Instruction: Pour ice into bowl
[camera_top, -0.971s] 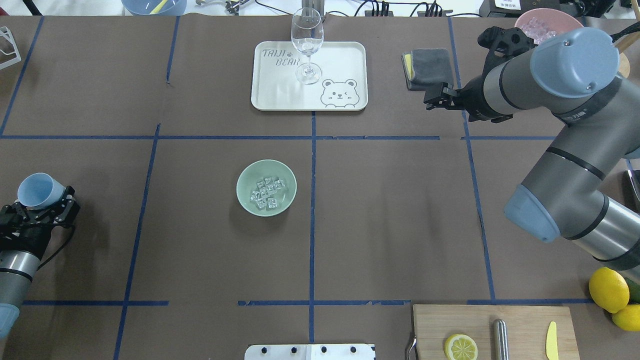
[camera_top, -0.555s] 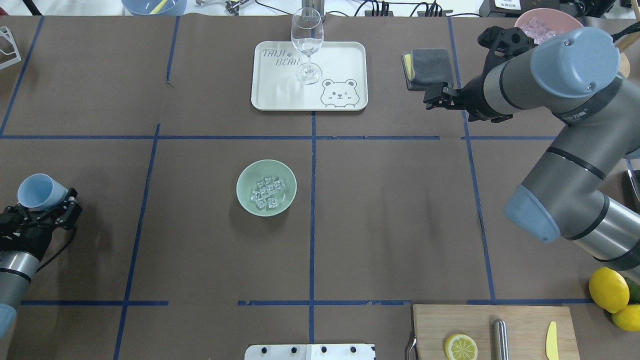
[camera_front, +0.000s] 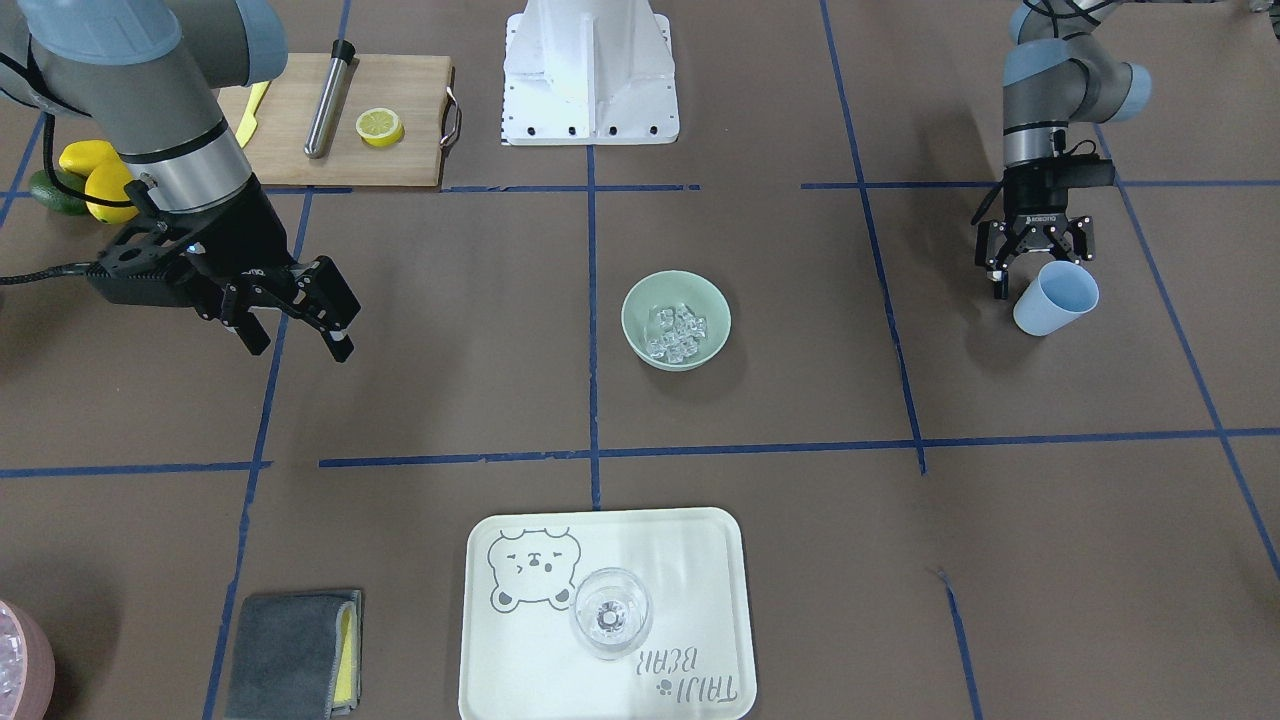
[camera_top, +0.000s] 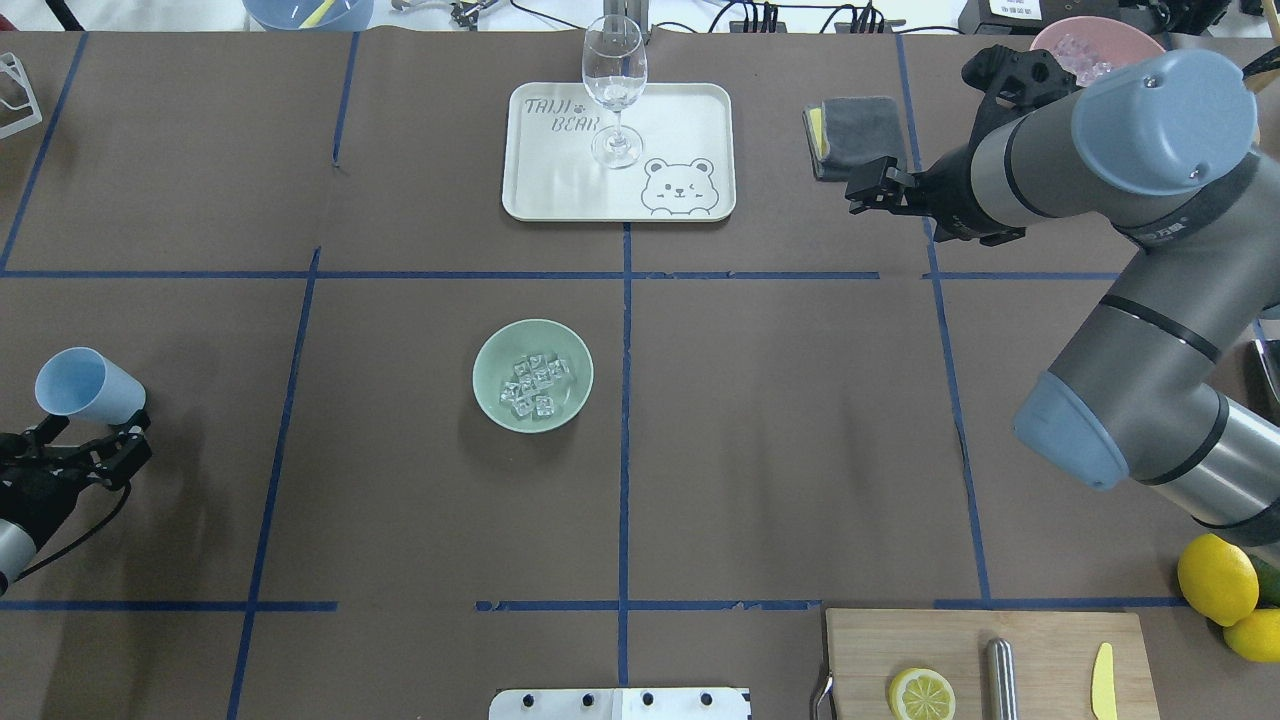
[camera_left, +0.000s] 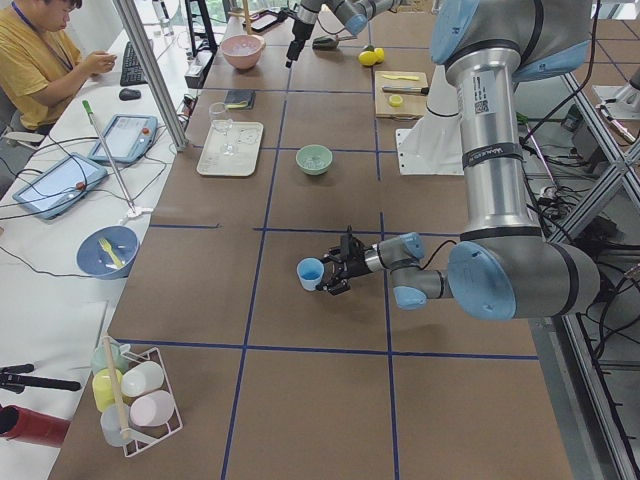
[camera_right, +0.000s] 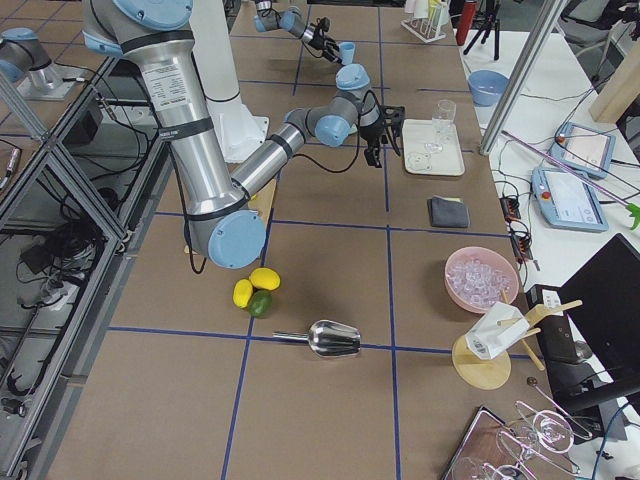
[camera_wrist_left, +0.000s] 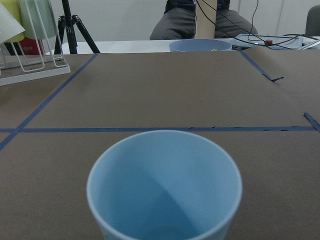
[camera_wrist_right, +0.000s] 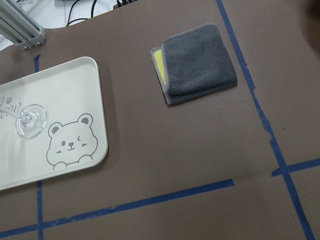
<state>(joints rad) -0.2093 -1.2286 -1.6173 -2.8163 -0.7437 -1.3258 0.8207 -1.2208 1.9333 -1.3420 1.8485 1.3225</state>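
Left end effector (camera_top: 92, 425) sits low at the robot's left edge of the bench (camera_top: 800, 420), jaws spread wide and holding nothing. The light blue cup (camera_top: 80, 384) stands just ahead of the fingertips; whether a finger touches it cannot be told. The left wrist view shows no ice in the visible part of the cup. Right end effector (camera_front: 300, 348) hangs above bare bench with its jaws also apart and empty, near the folded grey cloth (camera_wrist_right: 197, 62).

The ice (camera_top: 535, 385) lies heaped in the sage-green bowl (camera_top: 484, 378), which stands near the bench centre, well apart from both arms. No cube is seen outside it. The pour is judged complete.

Risks noted:
- A finger may catch the cup as the left arm withdraws and tip it, given the small clearance.
- A sideways sweep of the right arm could strike the stemmed glass (camera_top: 614, 80) on the bear tray (camera_top: 690, 110).

Surface: brown paper covering marked off by blue tape lines. A pink container (camera_right: 482, 278) of more ice sits at the far right corner, and a cutting board (camera_top: 1040, 650) with a halved lemon lies by the robot's base. A seated operator (camera_left: 40, 60) is at the adjoining desk.
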